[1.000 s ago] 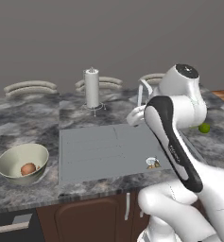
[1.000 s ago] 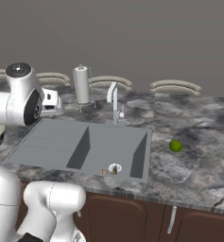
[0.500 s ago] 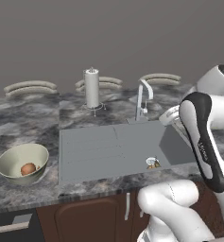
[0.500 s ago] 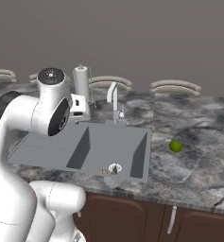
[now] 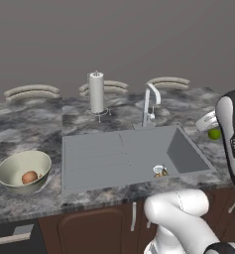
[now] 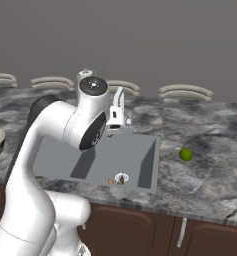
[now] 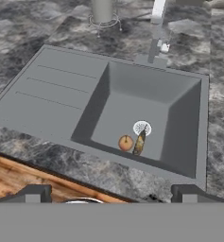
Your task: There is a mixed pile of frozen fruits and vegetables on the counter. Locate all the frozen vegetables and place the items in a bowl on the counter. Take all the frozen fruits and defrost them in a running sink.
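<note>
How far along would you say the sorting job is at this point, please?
Done: reddish-brown vegetable lies in the bowl; orange-brown fruit sits in the sink by the drain. The open hand holds nothing. Left: the lime-green ball on the counter.

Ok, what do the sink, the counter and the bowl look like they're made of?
The sink: matt grey, uniform and without glare, probably composite or dull metal; its drain is shiny metal.
The counter: dark grey with pale marbled veining, looks like polished stone.
The bowl: pale cream-green with smooth plain sides and a soft sheen, likely glazed ceramic.
</note>
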